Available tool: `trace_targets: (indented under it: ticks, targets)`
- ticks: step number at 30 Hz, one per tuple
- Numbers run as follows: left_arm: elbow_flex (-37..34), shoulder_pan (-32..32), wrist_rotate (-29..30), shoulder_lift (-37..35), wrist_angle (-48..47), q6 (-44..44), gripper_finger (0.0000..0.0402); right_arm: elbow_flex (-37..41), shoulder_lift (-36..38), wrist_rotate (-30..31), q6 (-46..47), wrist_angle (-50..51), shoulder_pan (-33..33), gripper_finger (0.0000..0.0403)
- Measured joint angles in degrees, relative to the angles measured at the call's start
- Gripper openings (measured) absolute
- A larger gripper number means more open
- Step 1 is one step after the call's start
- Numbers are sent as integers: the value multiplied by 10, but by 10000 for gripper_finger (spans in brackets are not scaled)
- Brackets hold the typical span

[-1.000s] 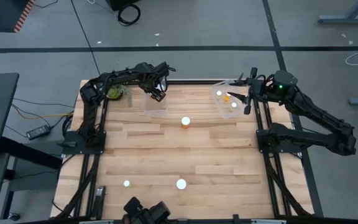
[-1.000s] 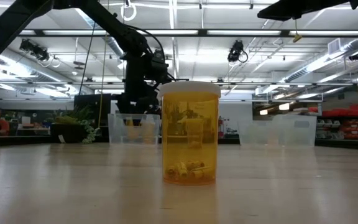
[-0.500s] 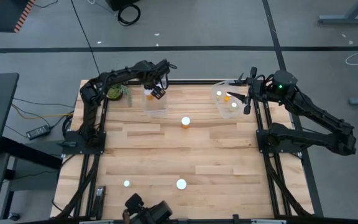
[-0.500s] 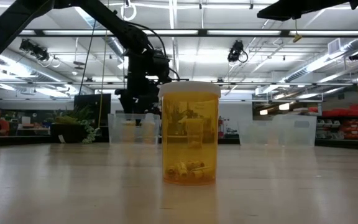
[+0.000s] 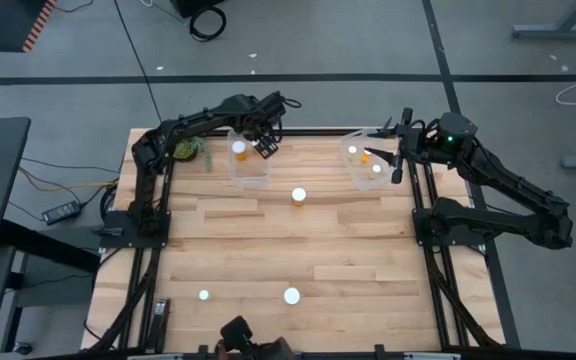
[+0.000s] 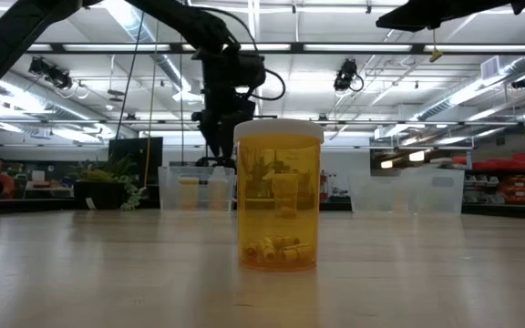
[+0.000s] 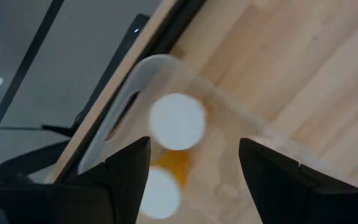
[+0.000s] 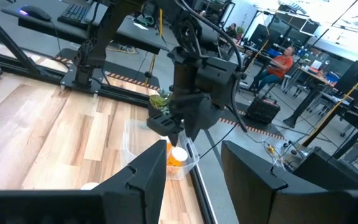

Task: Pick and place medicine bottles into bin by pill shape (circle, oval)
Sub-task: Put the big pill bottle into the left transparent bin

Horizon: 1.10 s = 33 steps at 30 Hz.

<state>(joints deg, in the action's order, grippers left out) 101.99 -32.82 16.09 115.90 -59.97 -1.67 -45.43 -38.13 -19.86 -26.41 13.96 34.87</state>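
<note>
My left gripper (image 5: 266, 143) (image 7: 194, 180) is open and empty, above the right far corner of the left clear bin (image 5: 250, 168). In that bin stands an orange bottle with a white cap (image 5: 238, 150) (image 7: 178, 121); the left wrist view shows a second white cap (image 7: 160, 193) beside it. My right gripper (image 5: 398, 160) (image 8: 194, 186) is open and empty beside the right clear bin (image 5: 368, 172), which holds three bottles (image 5: 365, 157). Three more bottles stand on their bases on the table: one mid-table (image 5: 298, 196), two near the front (image 5: 291, 295) (image 5: 204, 295).
A small green plant (image 5: 186, 150) stands at the table's far left corner, next to the left bin. In the low view one bottle (image 6: 278, 196) stands close to the camera, with both bins (image 6: 194, 187) (image 6: 408, 191) behind it. People sit in the room beyond the table.
My left gripper has risen and gone toward the table's right edge, off the middle of the left bin to its right far corner. A white-capped bottle now shows in the bin where the gripper was.
</note>
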Motion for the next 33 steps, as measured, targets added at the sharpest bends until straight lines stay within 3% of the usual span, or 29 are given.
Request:
trace_targets:
  ticks: [13,25,33]
  targets:
    - [-22,80,-109,0,63,-36,253,0,0,0,2,-7,0,161]
    - [-23,145,-171,6,98,-21,316,0,0,0,3,-9,0,161]
    - [-23,166,-225,47,136,-23,359,0,0,0,4,-8,0,161]
